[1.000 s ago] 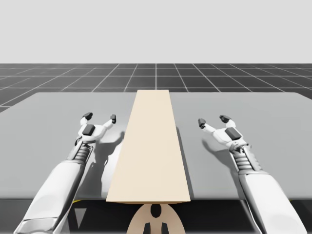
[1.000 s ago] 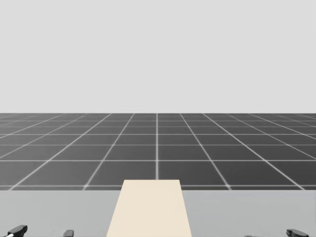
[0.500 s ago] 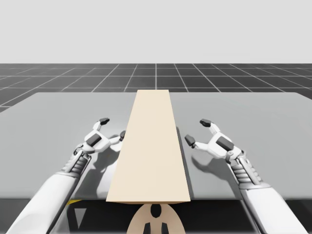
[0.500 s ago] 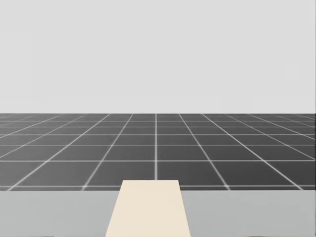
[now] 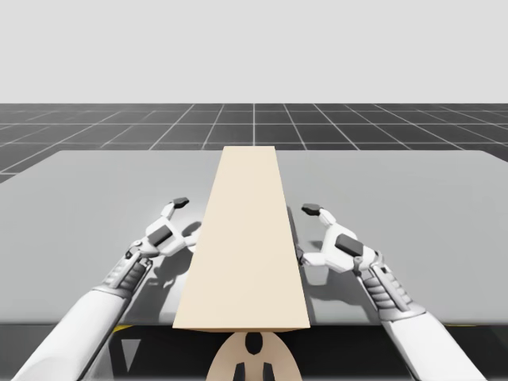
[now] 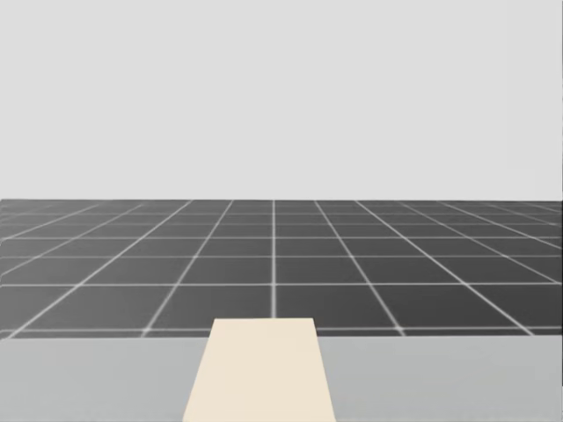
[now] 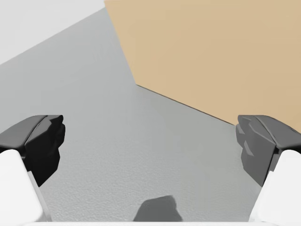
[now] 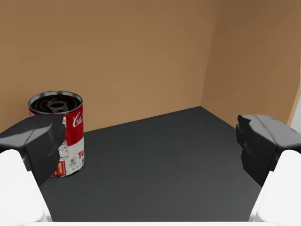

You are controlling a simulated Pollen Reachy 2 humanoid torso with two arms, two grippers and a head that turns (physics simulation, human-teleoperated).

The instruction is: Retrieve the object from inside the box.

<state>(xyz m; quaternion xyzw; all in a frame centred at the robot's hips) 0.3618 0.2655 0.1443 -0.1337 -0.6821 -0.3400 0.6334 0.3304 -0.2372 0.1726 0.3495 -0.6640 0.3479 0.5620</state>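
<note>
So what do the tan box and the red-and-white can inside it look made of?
Tan box: probably cardboard, going by its plain matte brown walls with no shine. Red-and-white cylindrical can: likely metal, judging by its ringed, dark-reflecting lid, with a printed label wrapped around it.

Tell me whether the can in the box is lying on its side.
No, the red and white can stands upright on the dark floor of the box.

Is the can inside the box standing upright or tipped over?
Upright: the red and white can stands on the box's dark floor, round top facing up.
</note>
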